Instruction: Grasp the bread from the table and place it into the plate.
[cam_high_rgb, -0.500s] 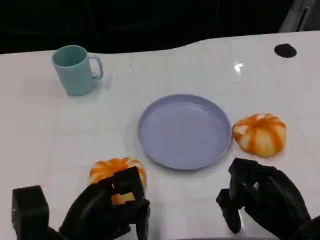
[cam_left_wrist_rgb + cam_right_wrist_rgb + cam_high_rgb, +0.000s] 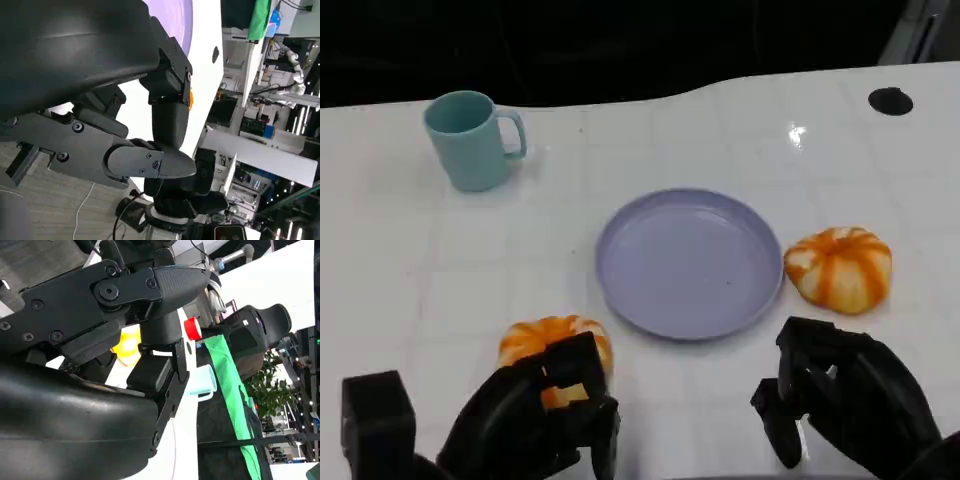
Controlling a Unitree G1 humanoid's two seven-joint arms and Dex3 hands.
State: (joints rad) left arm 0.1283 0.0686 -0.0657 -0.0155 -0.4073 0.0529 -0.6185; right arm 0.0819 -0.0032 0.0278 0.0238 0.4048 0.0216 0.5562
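Bread (image 2: 542,340) sits near the plate (image 2: 688,262) — left hand (image 2: 535,415) hovers closed in front of it; right hand (image 2: 840,395) hovers, fingers curled, holding nothing.

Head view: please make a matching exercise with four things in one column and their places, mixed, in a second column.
Things:
1. cup
2. plate
3. left bread
4. right bread

Places:
A. beside the plate, on the robot's right
B. far left of the table
C. just beyond the left hand
D. middle of the table

Pairs: 1-B, 2-D, 3-C, 4-A
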